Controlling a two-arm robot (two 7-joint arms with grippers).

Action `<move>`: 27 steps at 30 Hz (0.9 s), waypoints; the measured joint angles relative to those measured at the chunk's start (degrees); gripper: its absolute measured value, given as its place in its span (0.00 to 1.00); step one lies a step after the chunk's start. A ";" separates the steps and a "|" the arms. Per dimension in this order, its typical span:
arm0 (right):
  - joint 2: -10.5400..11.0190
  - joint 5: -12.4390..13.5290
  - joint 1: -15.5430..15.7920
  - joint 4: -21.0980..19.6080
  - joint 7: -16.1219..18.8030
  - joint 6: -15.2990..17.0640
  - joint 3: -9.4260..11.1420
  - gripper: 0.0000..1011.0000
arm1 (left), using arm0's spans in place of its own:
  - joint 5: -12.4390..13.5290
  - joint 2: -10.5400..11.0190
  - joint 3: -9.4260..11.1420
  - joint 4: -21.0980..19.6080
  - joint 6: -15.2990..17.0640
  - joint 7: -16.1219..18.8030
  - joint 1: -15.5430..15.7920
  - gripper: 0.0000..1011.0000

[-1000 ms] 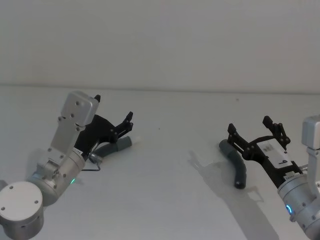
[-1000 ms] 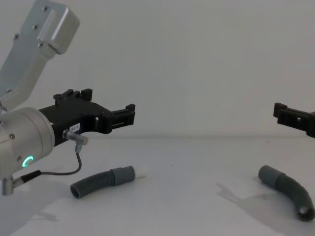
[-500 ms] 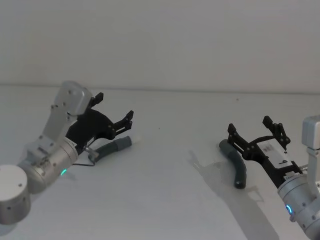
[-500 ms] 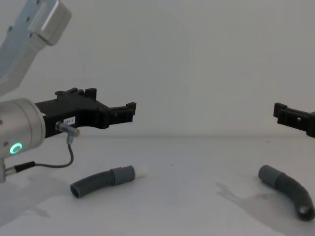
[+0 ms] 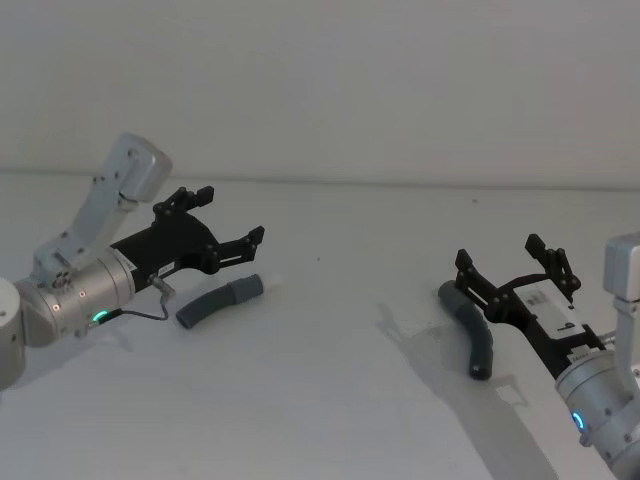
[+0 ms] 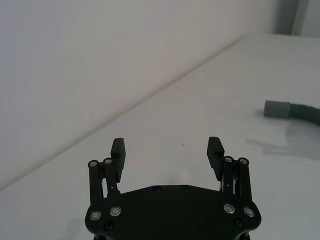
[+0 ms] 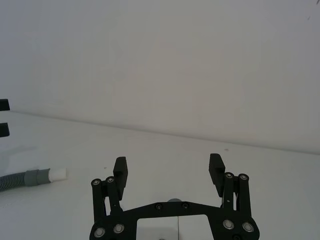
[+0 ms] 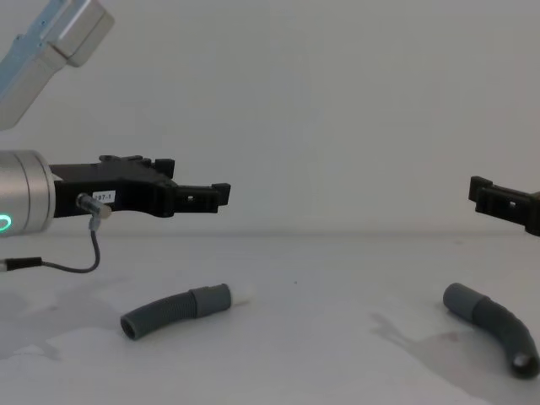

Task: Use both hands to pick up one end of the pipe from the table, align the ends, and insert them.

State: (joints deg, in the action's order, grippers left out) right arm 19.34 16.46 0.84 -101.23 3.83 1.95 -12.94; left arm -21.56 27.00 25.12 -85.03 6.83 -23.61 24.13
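Two dark grey corrugated pipe pieces lie apart on the white table [image 5: 330, 400]. The left piece [image 5: 220, 300] ends in a grey cuff with a white plug tip [image 8: 245, 295]. My left gripper [image 5: 232, 212] hovers open just above and behind it, held about level, touching nothing. The right piece [image 5: 472, 325] is curved, with a plain grey cuff [image 8: 460, 297] at its far end. My right gripper [image 5: 505, 252] stands open above it, apart from it. Both jaws show wide and empty in the wrist views [image 6: 166, 147] [image 7: 168, 167].
A thin grey cable [image 8: 72, 266] loops down from the left wrist toward the table. A pale wall [image 5: 320, 90] rises behind the table's far edge. Bare white table lies between the two pipe pieces.
My left gripper has turned a little, its fingers staying in much the same place. The right arm and both pipe pieces have not moved.
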 joint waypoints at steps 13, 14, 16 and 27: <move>0.00 0.00 0.00 0.00 0.00 0.00 0.00 0.99 | 0.66 3.23 3.29 2.27 5.90 -6.84 5.86 0.99; 0.00 0.00 0.00 0.00 0.00 0.00 0.00 0.99 | 0.80 3.57 3.68 2.37 6.72 -7.48 6.40 0.99; 0.00 0.00 0.00 0.00 0.00 0.00 0.00 0.99 | 0.94 3.90 4.05 2.47 7.66 -8.19 6.90 0.99; 0.00 0.00 0.00 0.00 0.00 0.00 0.00 0.99 | 1.02 5.32 6.23 3.55 12.62 -11.34 9.50 0.99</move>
State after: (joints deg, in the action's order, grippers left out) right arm 19.34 16.46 0.84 -101.23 3.83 1.95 -12.94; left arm -20.55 32.32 31.36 -81.48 19.45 -34.96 33.63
